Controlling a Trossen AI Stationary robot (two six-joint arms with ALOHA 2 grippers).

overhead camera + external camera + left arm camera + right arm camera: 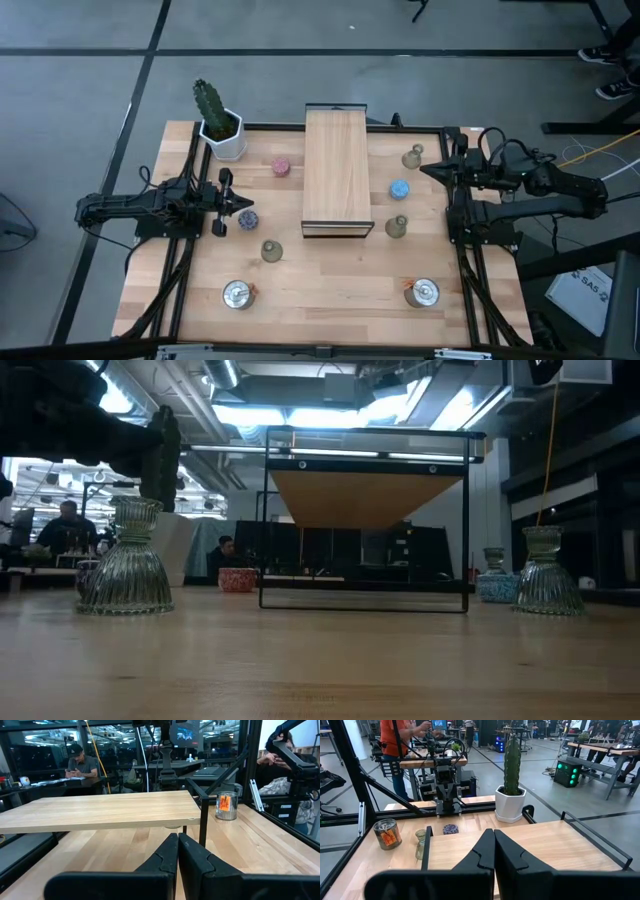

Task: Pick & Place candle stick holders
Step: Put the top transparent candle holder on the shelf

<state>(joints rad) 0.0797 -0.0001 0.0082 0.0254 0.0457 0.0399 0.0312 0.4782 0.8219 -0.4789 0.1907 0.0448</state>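
Several candle stick holders stand on the table around the wooden board (337, 170). To its left are a pink one (281, 166), a purple one (246, 218), an olive bell-shaped one (271, 250) and a silver one (238, 294). To its right are two olive ones (412, 157) (397, 226), a blue one (400, 188) and a silver one (422, 292). My left gripper (238, 203) is shut and level at the left edge, just beside the purple holder. My right gripper (427, 170) is shut at the right edge, raised, near the far olive holder.
A cactus in a white pot (220, 125) stands at the far left corner. The board rests on a black frame (365, 600) in the middle of the table. Bare tabletop lies along the near edge between the silver holders. People are in the room beyond the table (80, 765).
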